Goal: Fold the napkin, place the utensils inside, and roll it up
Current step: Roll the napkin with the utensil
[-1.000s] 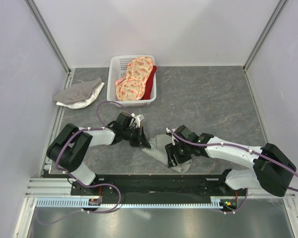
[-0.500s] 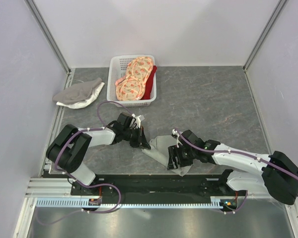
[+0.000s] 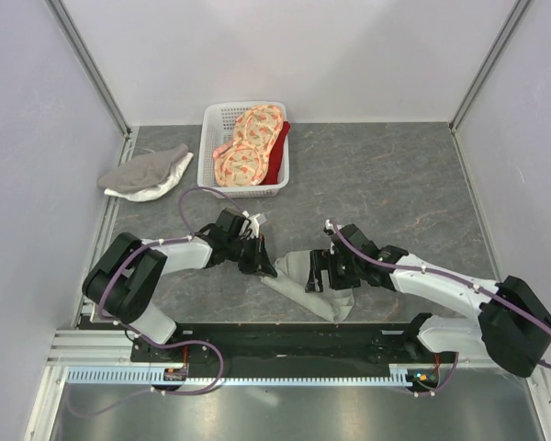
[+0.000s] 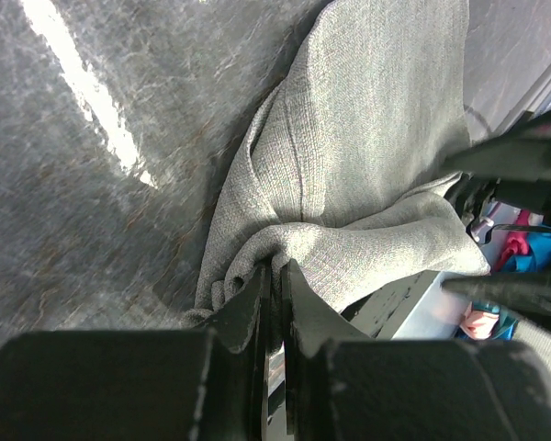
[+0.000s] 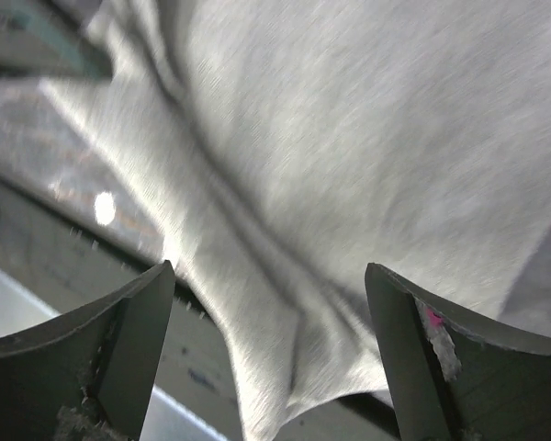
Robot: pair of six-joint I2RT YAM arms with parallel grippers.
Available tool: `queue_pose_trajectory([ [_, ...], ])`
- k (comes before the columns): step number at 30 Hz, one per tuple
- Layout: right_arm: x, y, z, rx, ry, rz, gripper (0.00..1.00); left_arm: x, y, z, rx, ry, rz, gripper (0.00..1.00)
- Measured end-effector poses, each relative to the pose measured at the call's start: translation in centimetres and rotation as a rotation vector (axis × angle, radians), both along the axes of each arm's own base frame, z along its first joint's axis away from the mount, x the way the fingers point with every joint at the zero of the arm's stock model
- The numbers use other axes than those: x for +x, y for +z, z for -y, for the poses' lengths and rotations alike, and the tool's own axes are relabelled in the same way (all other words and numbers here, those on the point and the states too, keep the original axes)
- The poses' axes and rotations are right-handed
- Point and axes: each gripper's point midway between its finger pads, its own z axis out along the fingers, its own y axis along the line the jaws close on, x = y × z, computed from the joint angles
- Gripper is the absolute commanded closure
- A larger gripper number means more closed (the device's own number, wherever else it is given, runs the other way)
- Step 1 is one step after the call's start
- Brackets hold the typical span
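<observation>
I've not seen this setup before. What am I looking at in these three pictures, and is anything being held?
Two robot arms are bolted at the near edge of a table. The wide picture looks down from above and behind them; the other two come from cameras on the wrists, so each shows its own fingers. A grey-green napkin lies crumpled between the arms. The left gripper is shut on a fold of it; the right gripper hangs open over the cloth, holding nothing. Farther back stand a white basket with orange-pink cloths and, beside it, a grey-and-white cloth. No fork shows in any view.
</observation>
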Motion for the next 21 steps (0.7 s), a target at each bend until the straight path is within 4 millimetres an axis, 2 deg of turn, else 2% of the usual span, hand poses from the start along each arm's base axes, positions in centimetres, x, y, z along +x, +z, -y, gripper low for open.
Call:
queue_pose_trajectory([
  [3,1.9,-0.5,0.2,-0.024,-0.033,0.016,0.07,0.0,0.0,-0.2,0.017,0.009,0.007,0.94],
  [8,3.8,-2.1,-0.3,-0.066,-0.030,0.017,0.07,0.1,0.1,-0.6,0.040,0.018,0.019,0.94],
  [17,8.3,-2.0,-3.7,-0.029,0.009,0.113,0.07,0.1,-0.1,-1.1,0.074,0.035,0.023,0.95],
  [21,9.5,-2.0,-4.6,-0.022,0.026,0.143,0.07,0.2,-0.2,-1.4,0.094,0.047,0.023,0.97],
])
